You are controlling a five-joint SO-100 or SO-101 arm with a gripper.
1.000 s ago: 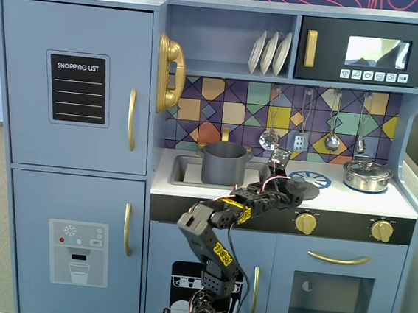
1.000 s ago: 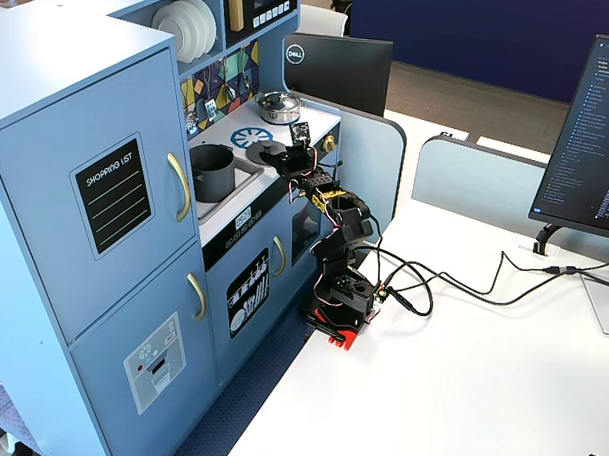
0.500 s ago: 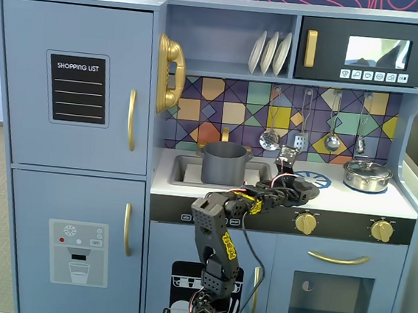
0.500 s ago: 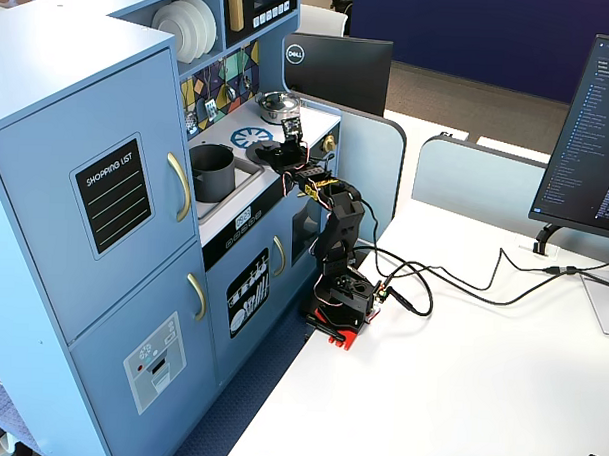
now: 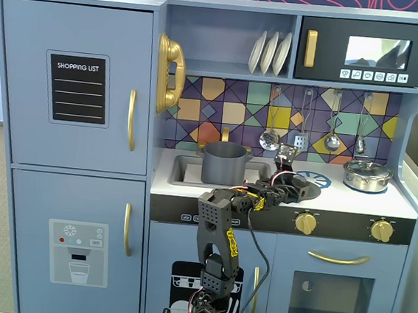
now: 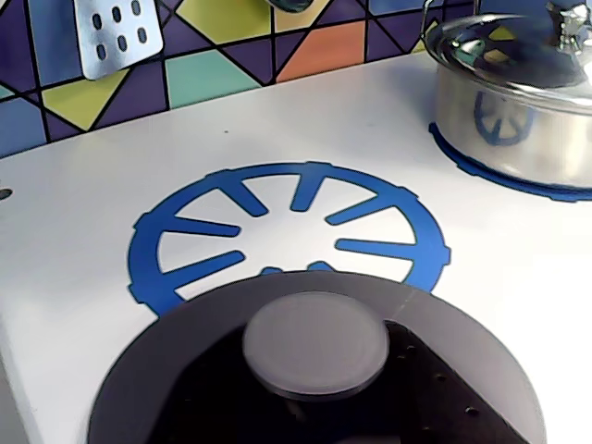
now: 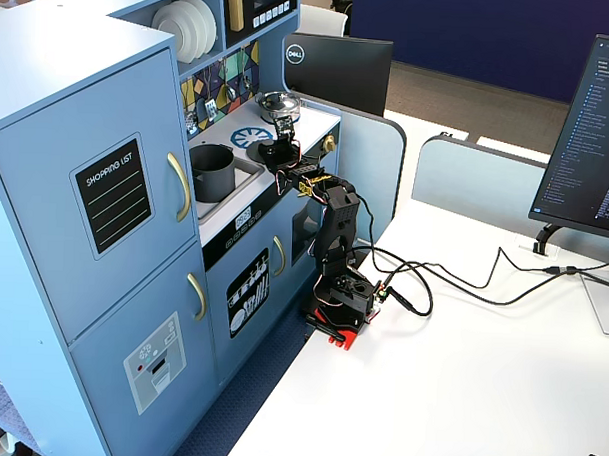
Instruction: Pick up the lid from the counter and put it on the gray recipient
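In a fixed view the end effector [image 5: 295, 185] reaches over the counter [image 5: 404, 207], right of the gray pot [image 5: 224, 163] in the sink. The wrist view shows the lid [image 6: 314, 344] just below, likely being grasped; I cannot tell its grip.

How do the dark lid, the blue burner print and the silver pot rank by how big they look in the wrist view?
1. Dark lid, widest, though it is nearest the camera and cut off by the frame.
2. Blue burner print, partly covered by the lid.
3. Silver pot, also cropped, so unsure.
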